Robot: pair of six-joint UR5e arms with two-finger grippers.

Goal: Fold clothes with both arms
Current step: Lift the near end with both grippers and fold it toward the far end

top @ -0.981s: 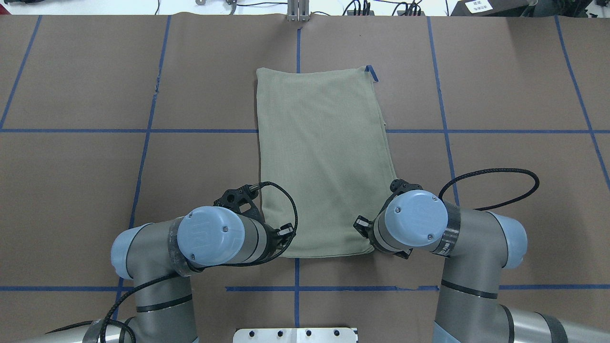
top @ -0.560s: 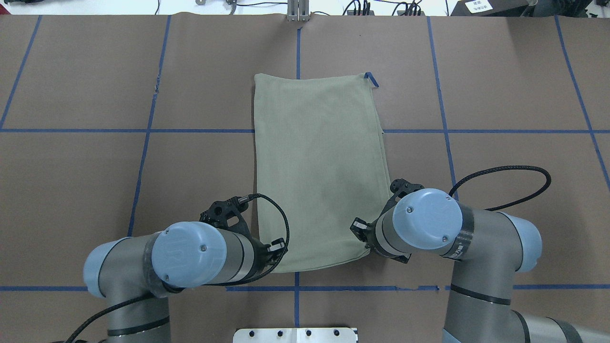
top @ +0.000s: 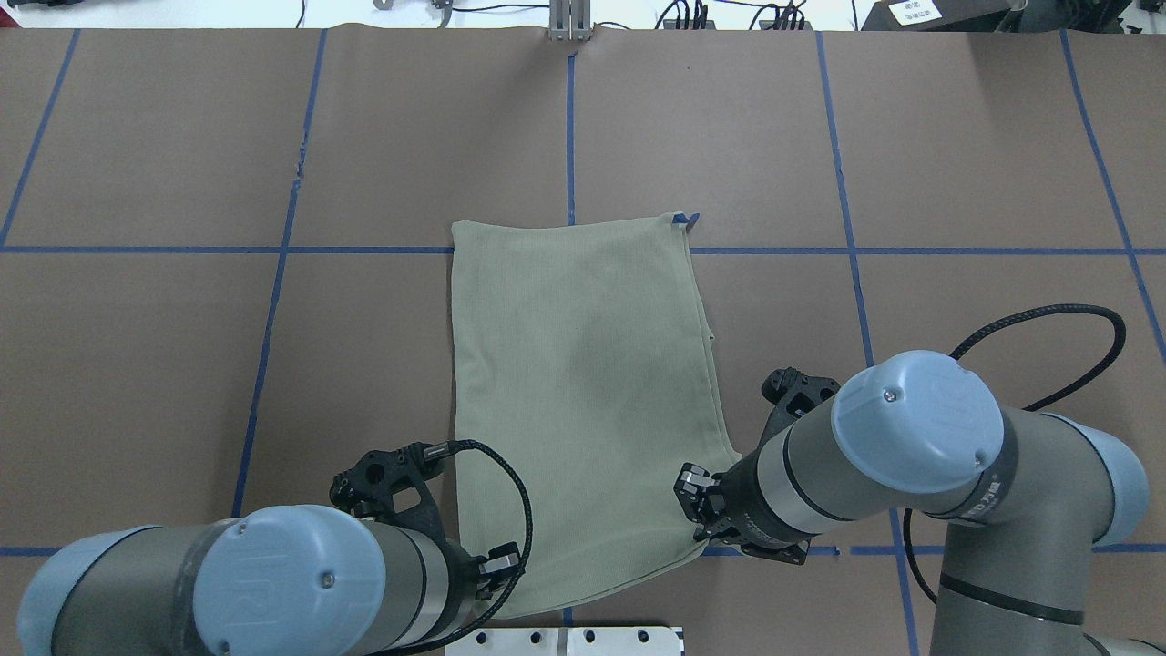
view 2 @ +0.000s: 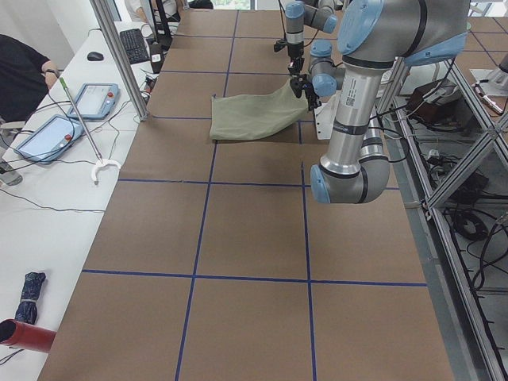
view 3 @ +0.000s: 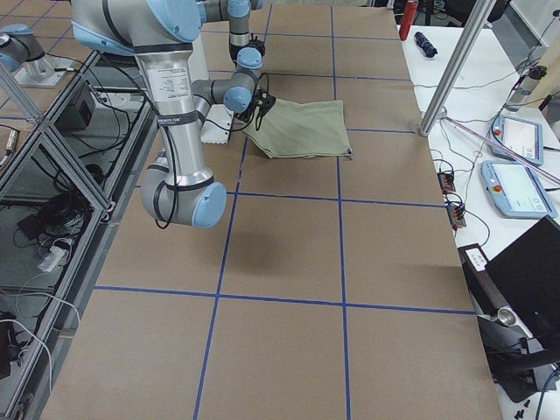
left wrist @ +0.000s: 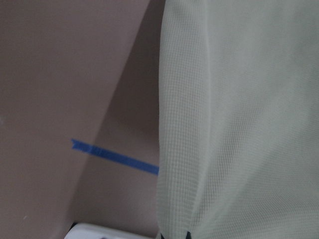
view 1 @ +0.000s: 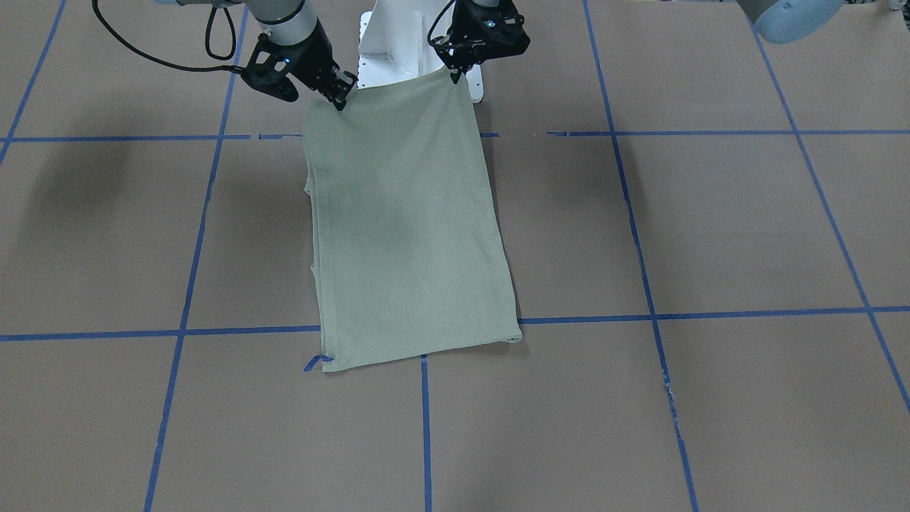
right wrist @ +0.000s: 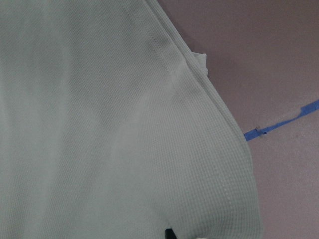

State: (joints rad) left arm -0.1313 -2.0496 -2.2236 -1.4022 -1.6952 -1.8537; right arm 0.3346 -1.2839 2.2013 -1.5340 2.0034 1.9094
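The shirt [top: 583, 410] is folded into one long sage-green rectangle, sleeves out of sight, lying lengthwise along the centre of the table [top: 182, 364]. Its far end rests flat on the brown table cover, just at a cross line of the blue tape grid [top: 911, 251], with a short loose strip of blue tape [top: 685, 219] touching the far corner on the robot's right. The near end is raised off the table – in the exterior left view the cloth slopes upward toward the robot. The left gripper [view 1: 456, 73] has its fingers pressed together on the near corner on the robot's left, pinching the shirt hem. The right gripper [view 1: 341, 102] pinches the opposite near corner in the same way. The hem between the two corners sags slightly and, in the front-facing view, overlaps the white pedestal base [view 1: 398, 43]. Both wrist views show the knit cloth at close range; a dark fingertip [right wrist: 169, 233] shows at the lower edge – nothing more of the fingers is visible there. Along the edge on the robot's right, doubled layers and a seam are visible.
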